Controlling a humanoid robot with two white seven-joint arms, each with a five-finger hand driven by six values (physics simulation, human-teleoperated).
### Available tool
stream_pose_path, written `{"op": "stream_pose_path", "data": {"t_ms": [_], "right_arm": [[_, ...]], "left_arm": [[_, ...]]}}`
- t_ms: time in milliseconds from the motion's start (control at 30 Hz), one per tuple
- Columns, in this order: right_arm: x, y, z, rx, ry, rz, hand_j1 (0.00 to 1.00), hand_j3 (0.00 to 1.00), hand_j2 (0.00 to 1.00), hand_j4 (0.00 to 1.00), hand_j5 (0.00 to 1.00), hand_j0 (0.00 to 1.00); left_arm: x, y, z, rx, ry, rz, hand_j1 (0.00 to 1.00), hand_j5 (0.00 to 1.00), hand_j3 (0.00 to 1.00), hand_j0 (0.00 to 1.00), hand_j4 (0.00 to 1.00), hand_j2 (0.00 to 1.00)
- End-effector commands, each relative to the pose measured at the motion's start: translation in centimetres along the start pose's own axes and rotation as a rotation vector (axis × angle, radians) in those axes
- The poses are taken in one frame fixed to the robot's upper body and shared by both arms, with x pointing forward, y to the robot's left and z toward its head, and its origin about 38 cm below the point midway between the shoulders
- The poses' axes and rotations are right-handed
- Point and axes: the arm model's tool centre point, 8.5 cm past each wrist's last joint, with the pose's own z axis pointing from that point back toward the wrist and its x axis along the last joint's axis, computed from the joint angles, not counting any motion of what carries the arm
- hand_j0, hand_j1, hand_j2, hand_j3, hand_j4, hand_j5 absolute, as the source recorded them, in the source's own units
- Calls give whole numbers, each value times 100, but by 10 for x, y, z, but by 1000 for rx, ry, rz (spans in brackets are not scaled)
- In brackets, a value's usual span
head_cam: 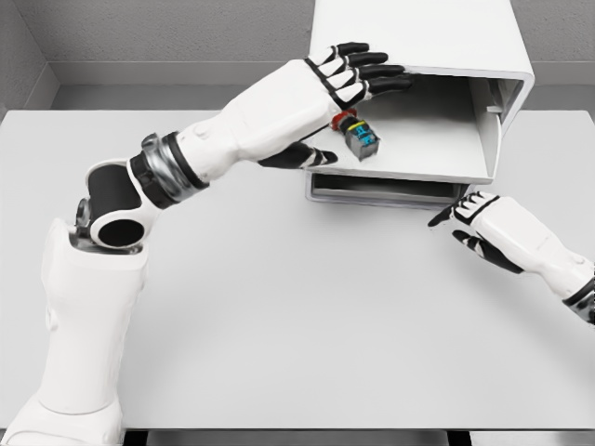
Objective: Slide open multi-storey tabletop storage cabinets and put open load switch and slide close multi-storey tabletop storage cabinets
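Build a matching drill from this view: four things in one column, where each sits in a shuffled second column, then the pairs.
1. load switch
2. left hand
3. right hand
4. table

A. fingers open, low by the cabinet's right front corner
B. lying in the pulled-out drawer
C. under the cabinet
D. fingers stretched out above the drawer

Pairs: 1-B, 2-D, 3-A, 4-C

soft, even light is falling from overhead, leaving the worktop (pixel 279 325) bright without glare. faint shadows are gathering under the cabinet (pixel 418 93) and inside its open drawer. everything is rendering sharp, with no blur or edge distortion.
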Motion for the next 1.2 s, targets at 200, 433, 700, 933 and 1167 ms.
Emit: {"op": "stream_pose_path", "data": {"t_ms": [200,433,700,933,1167], "right_arm": [[12,6,-18,19,-60,-11,58,58,58,58,58,58],[12,-7,-31,-26,-77,4,58,58,58,58,58,58],[0,-9,-35,-31,-50,3,58,58,58,58,58,58],[-14,-11,-56,-30,-41,-1,59,59,59,59,59,59],[-27,-22,-36,-13,-8,27,59,59,59,59,59,59]], "left_arm": [[-50,42,204,189,392,78,100,100,100,100,100,100],[-74,-8,267,65,583,214,100,100,100,100,100,100],[-74,-9,267,66,585,217,100,100,100,100,100,100],[-74,-9,267,66,585,217,100,100,100,100,100,100],[-74,-9,267,68,585,217,100,100,100,100,100,100]]}}
